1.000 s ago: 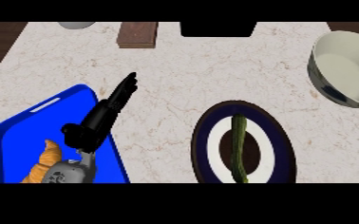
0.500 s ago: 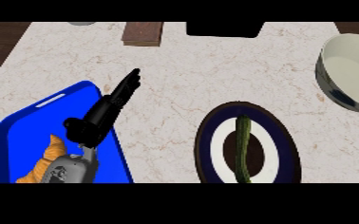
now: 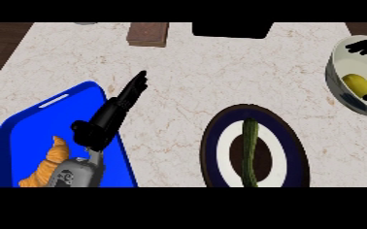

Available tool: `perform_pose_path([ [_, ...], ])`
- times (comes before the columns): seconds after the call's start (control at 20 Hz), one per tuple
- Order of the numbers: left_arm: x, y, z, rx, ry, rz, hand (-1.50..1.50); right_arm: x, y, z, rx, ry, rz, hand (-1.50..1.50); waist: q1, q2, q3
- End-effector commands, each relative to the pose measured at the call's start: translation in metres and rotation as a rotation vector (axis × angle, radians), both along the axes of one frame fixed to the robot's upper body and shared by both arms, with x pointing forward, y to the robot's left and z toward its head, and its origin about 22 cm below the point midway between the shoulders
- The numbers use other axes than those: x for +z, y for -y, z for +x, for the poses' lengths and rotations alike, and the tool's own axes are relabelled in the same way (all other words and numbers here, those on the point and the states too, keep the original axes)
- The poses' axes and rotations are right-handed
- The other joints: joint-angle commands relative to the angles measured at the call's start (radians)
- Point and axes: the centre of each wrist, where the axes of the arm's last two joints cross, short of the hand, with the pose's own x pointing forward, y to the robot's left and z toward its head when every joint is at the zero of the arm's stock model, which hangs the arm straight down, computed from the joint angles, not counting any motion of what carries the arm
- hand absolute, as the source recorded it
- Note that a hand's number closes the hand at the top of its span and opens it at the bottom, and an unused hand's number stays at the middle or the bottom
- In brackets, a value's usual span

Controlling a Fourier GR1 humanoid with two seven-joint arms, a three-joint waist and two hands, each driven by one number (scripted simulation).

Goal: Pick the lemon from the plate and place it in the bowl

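The yellow lemon (image 3: 355, 84) lies inside the pale bowl (image 3: 335, 80) at the right edge of the head view. Just above it, at the bowl's far rim, the black fingers of my right hand (image 3: 356, 47) show, spread and apart from the lemon; the rest of that hand is out of view. The dark-rimmed plate (image 3: 215, 148) sits at the lower middle and holds only a long green vegetable (image 3: 249, 150). My left hand (image 3: 113, 112) rests at the left with straight fingers pointing up and right, holding nothing.
A blue tray (image 3: 43, 121) with a croissant (image 3: 49, 167) lies under my left forearm at lower left. A brown block (image 3: 148, 33) and a black box (image 3: 231, 29) stand at the counter's far edge. Bare marble stretches between tray, plate and bowl.
The lemon now shows inside the bowl, with my right hand's fingers at its far rim; neither showed before. The left hand has hardly moved.
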Motion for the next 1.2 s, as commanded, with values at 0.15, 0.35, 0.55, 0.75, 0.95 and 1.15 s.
perform_pose_path([
  [0.15,-0.015,0.004,-0.009,0.005,-0.012,0.013,0.0,0.005,0.005,0.012,-0.037,0.069,0.25,-1.5,-0.008,-0.001,0.0],
  [0.35,-0.004,-0.003,-0.004,-0.004,-0.004,0.014,0.0,0.027,0.027,0.004,-0.157,0.068,0.421,-1.5,-0.004,0.001,0.001],
  [0.55,0.007,0.008,0.005,-0.005,0.026,-0.003,0.0,0.034,0.046,-0.01,-0.246,0.018,0.499,-1.5,0.005,0.012,0.003],
  [0.75,-0.005,-0.008,-0.008,-0.001,0.014,0.006,0.0,0.049,0.079,-0.039,-0.332,0.047,0.582,-1.5,0.012,0.015,0.004],
  [0.95,0.002,0.007,-0.006,-0.027,0.025,-0.016,0.0,0.051,0.092,-0.054,-0.391,0.077,0.636,-1.5,0.019,0.024,0.009],
  [1.15,0.009,-0.002,0.001,-0.008,0.046,-0.007,0.0,0.044,0.106,-0.073,-0.405,0.083,0.671,-1.5,0.003,0.027,0.013],
])
